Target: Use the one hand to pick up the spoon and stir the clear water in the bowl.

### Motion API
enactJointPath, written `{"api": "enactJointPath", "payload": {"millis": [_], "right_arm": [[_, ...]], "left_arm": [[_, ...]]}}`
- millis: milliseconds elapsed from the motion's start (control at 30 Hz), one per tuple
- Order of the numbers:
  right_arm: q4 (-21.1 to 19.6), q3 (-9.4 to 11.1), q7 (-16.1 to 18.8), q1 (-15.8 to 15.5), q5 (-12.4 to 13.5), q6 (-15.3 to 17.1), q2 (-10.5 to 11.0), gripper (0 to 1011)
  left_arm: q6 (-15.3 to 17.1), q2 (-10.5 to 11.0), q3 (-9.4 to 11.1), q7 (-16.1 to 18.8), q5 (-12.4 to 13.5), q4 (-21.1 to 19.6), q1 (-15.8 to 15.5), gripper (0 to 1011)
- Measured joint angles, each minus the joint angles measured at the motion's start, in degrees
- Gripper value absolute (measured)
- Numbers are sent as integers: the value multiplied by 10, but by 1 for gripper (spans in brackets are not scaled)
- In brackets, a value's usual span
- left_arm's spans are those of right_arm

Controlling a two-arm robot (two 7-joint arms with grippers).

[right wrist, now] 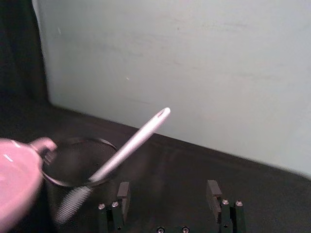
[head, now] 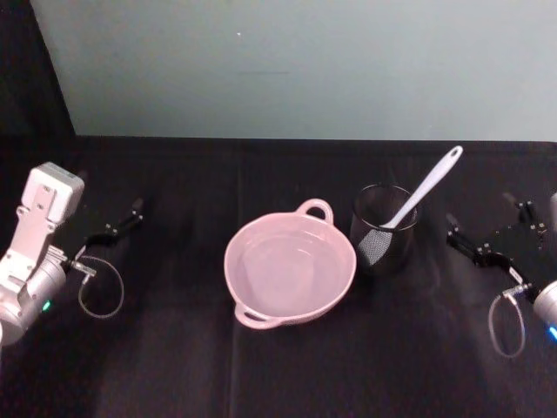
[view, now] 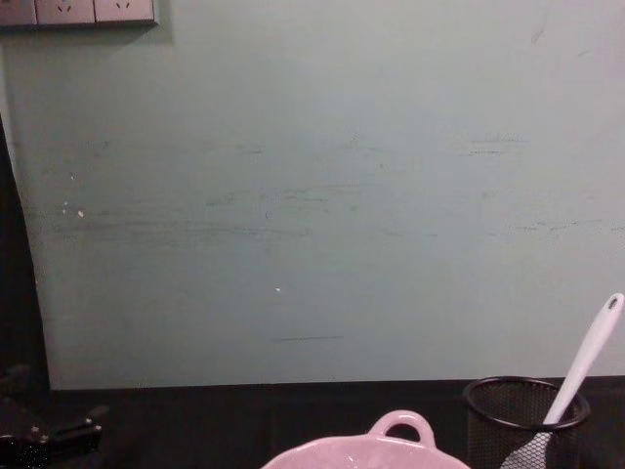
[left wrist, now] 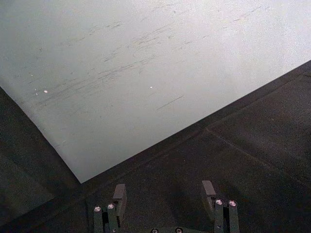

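Note:
The white spoon (head: 424, 192) stands tilted in a black wire-mesh cup (head: 383, 231), scoop down and handle leaning up to the right. Just left of the cup sits the pale pink bowl (head: 291, 270) holding clear water. My right gripper (head: 479, 211) hovers open to the right of the cup, apart from it. Its wrist view shows the open fingers (right wrist: 124, 190), and beyond them the spoon (right wrist: 132, 142), the cup (right wrist: 77, 170) and the bowl's edge (right wrist: 14, 177). My left gripper (head: 117, 225) rests open at the far left, its fingers (left wrist: 119, 194) holding nothing.
A black cloth (head: 174, 366) covers the table up to a pale green wall (head: 287, 61). From the chest camera the bowl's rim (view: 376, 451), the mesh cup (view: 518, 415) and the spoon (view: 586, 360) line the bottom edge. Cable loops hang by both wrists.

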Motion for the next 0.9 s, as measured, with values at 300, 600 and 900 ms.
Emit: {"api": "enactJointPath", "payload": {"millis": [300,600,900], "right_arm": [[0,49,105,0,184,53,-50,1004],[53,77,157,50,305,118,-110,1004],[93,73,172,84,343,112,-131,1002]], "left_arm": [[0,0,0,0,0,0,0,1011],[0,0,0,0,0,0,0,1011],[0,0,0,0,0,0,0,1011]]}}
